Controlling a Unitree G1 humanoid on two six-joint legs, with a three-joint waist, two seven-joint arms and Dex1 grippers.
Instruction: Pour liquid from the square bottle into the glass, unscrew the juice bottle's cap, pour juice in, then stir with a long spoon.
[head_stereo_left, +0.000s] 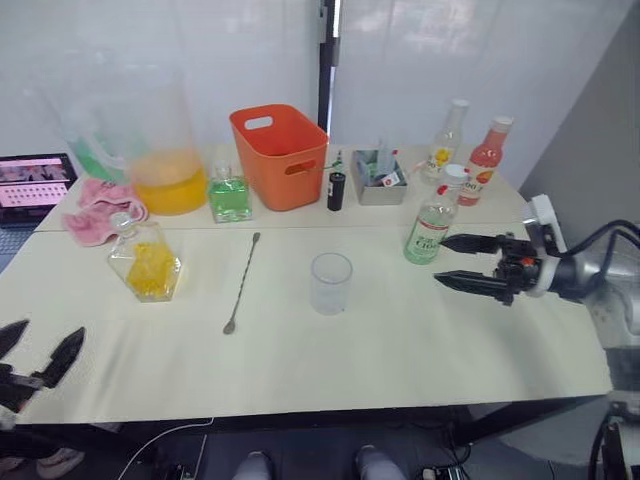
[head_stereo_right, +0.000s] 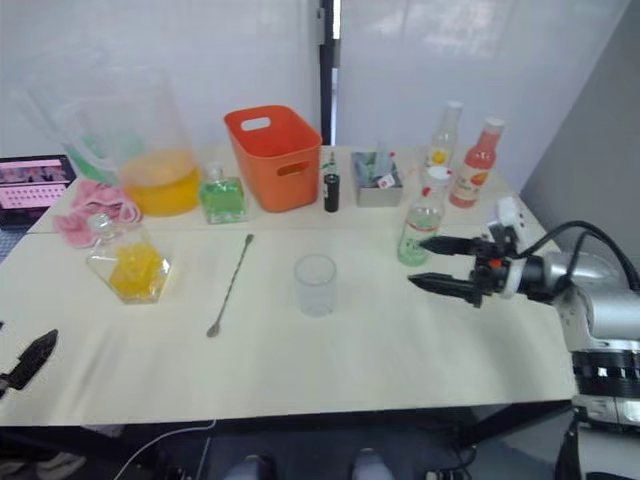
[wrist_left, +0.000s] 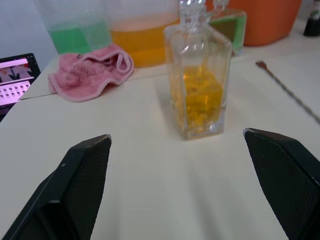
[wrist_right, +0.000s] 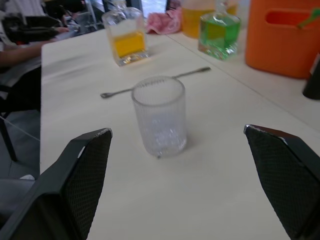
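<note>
Glass, heavy and slick: the square bottle (head_stereo_left: 146, 262) stands stoppered on the counter's (head_stereo_left: 350, 350) left; we'd grip its flat sides. Both end effectors, left (head_stereo_left: 35, 358) and right (head_stereo_left: 462, 262), gape empty.

basket (head_stereo_left: 279, 152) orange | towel (wrist_left: 90, 75) pink | juice bottle (head_stereo_left: 433, 222) label green-white – probably

pitcher (head_stereo_left: 150, 130) top: washed out | laptop (head_stereo_left: 35, 185): cut by frame edge
</note>
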